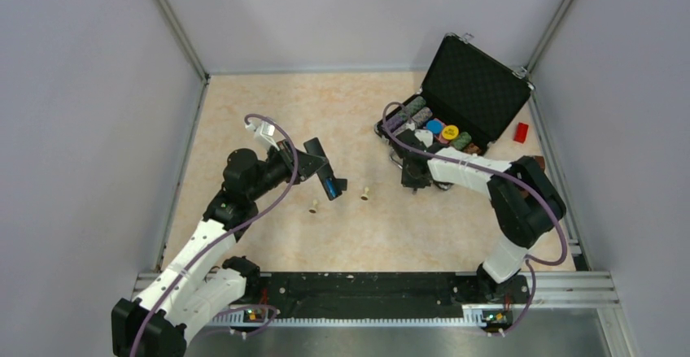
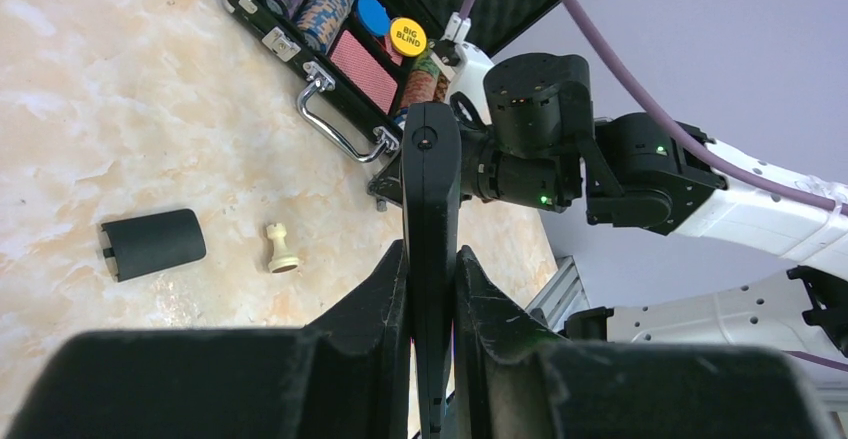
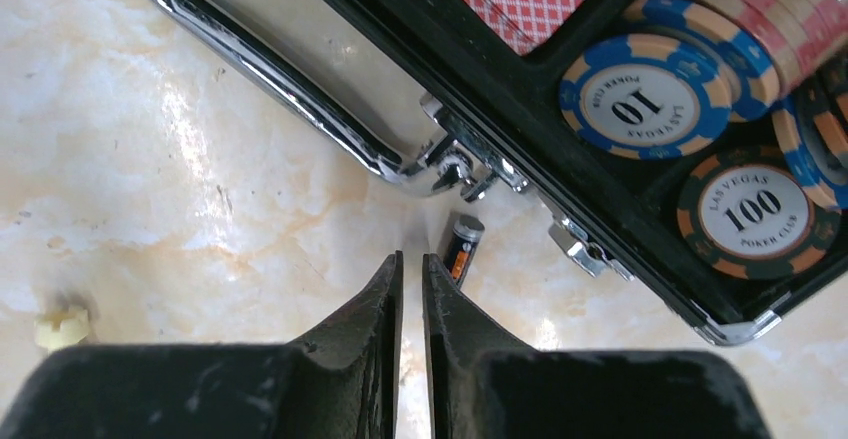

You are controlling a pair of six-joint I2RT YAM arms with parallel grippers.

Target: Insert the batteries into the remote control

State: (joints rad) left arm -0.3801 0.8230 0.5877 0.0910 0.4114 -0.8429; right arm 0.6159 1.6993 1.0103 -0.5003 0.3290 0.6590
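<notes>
My left gripper (image 1: 305,164) is shut on the remote control (image 1: 320,160), a slim black bar held on edge above the table. It rises between the fingers in the left wrist view (image 2: 430,179). A blue battery (image 1: 330,185) shows at the remote's near end. The black back cover (image 2: 152,243) lies loose on the table. My right gripper (image 3: 411,257) is low over the table by the chip case's handle, jaws nearly touching and empty. A second battery (image 3: 462,245), dark with an orange label, lies just right of its right fingertip.
The open black chip case (image 1: 480,89) with poker chips stands at the back right, its chrome handle (image 3: 300,99) facing my right gripper. Two beige pegs (image 1: 314,207) (image 1: 365,194) lie mid-table. A red block (image 1: 521,132) lies by the right wall.
</notes>
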